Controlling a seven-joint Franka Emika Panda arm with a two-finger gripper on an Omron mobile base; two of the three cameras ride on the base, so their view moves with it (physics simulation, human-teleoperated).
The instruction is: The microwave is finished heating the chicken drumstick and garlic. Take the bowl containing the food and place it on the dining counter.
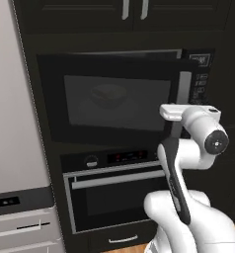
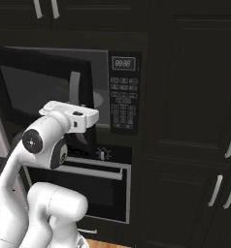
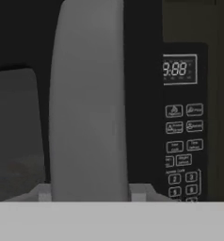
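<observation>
One gripper [image 2: 83, 127] at one grey door handle [image 3: 88, 101], frame centre; jaw state unclear. One microwave [image 1: 114, 99], door slightly ajar. One bowl [image 1: 108, 95] inside, behind glass. One oven [image 1: 109, 195] below.

Black oven [image 1: 114, 197] sat low in the dark cabinetry, horizontal silver bar handle [image 1: 117, 179] across its door, knob [image 2: 103, 154] and red display above. Upper cabinet doors [image 1: 80, 10] had grey pulls. Tall dark cupboards [image 2: 195, 121] stood right; pale grey appliance [image 1: 16, 148] left.
</observation>
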